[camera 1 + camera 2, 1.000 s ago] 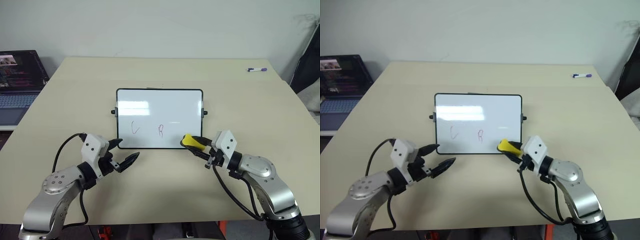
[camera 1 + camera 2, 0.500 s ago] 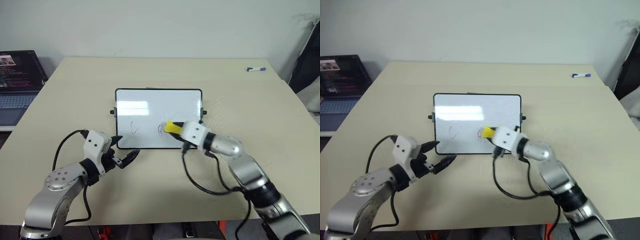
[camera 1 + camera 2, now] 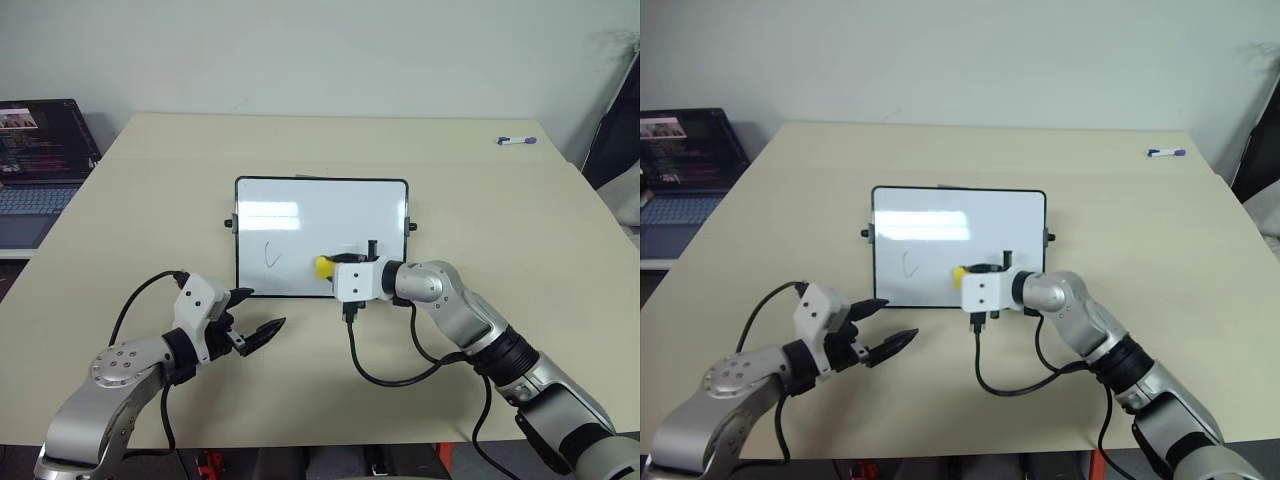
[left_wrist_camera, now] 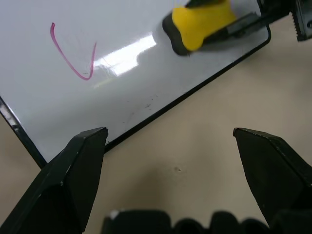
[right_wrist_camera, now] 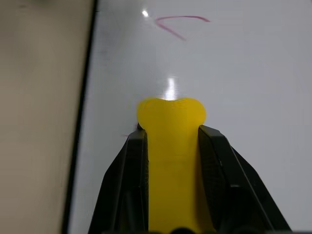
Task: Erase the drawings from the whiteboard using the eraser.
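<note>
The whiteboard (image 3: 320,212) stands in the middle of the table. One of the drawings, a thin "C" (image 3: 270,255), shows on its lower left part, and again in the left wrist view (image 4: 73,58). My right gripper (image 3: 332,268) is shut on the yellow eraser (image 3: 325,267), which rests on the board's lower middle, just right of the "C". From the right wrist, the eraser (image 5: 171,126) sits between the black fingers (image 5: 131,165). My left gripper (image 3: 263,310) hangs open over the table below the board's lower left corner, holding nothing.
A laptop (image 3: 35,150) stands off the table's left side. A purple-capped marker (image 3: 515,141) lies near the far right corner of the table. A black cable (image 3: 380,375) loops from my right wrist over the table in front of the board.
My right gripper has carried the eraser left along the board's lower part, from its lower right corner to the middle, and has rolled. The "R" mark no longer shows. The left gripper has stayed put.
</note>
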